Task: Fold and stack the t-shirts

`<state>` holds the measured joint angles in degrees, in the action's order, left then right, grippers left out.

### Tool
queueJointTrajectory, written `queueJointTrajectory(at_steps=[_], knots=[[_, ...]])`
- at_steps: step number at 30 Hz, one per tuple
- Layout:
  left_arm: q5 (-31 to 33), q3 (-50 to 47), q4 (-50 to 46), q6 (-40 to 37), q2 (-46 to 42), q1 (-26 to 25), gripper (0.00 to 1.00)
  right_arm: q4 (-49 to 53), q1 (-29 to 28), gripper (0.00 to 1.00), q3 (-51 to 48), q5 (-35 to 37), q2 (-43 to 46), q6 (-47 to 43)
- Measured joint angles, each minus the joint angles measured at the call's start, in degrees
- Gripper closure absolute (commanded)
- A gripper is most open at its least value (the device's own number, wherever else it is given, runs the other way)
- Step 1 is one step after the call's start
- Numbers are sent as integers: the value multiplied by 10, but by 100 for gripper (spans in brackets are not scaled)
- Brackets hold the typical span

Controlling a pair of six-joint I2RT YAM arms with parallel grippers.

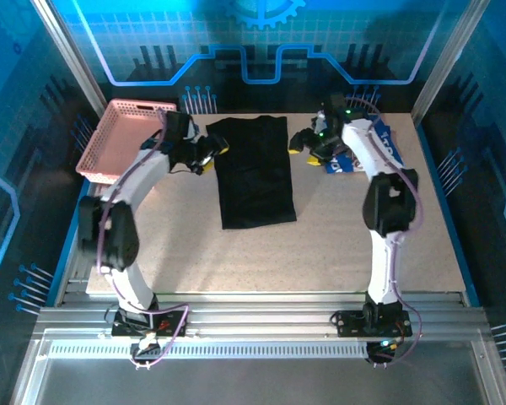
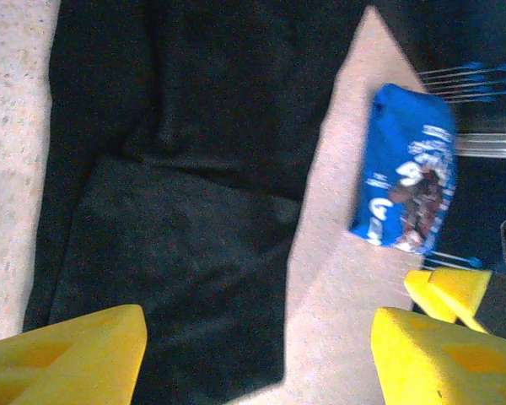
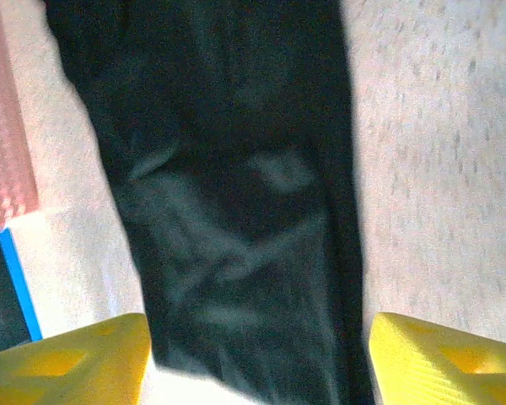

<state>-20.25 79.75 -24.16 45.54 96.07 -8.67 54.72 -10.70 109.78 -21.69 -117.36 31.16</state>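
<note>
The plain black cloth t-shirt (image 1: 253, 173) lies flat as a long folded strip on the far middle of the speckled beige table top (image 1: 337, 245), its length running from far to near. The left gripper (image 1: 212, 153) sits just beside the strip's left edge near its far end. The right gripper (image 1: 300, 142) sits just beside the right edge, across from it.

In the left wrist view the yellow fingers (image 2: 67, 354) stand wide apart. Black cloth and bare table show between them, and nothing is clamped. In the right wrist view the yellow fingers (image 3: 443, 359) are spread just as wide, with the wrinkled black cloth below the gap and not gripped. Whether any fingertip brushes the fabric cannot be told.

The blue cloth t-shirt with white lettering and a dark printed graphic (image 2: 405, 177) lies folded small to the right of the black one, apart from it, under the right arm. The pink plastic lattice basket (image 1: 122, 135) stands at the far left corner.
</note>
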Motion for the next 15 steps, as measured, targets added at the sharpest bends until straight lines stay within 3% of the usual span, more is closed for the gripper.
queueJointTrajectory(at_steps=[3,6,11,15], knots=[[-5,-88,8,6,-121,-2,28,-35,-2,26,-148,-17,138,-13],[-22,-194,29,16,-197,-9,31,-78,-5,28,-280,-46,214,-21],[-55,-382,116,72,-206,-13,37,-147,-28,34,-414,-73,191,-29],[-67,-429,165,103,-175,-21,40,-186,-39,36,-438,-80,151,-30]])
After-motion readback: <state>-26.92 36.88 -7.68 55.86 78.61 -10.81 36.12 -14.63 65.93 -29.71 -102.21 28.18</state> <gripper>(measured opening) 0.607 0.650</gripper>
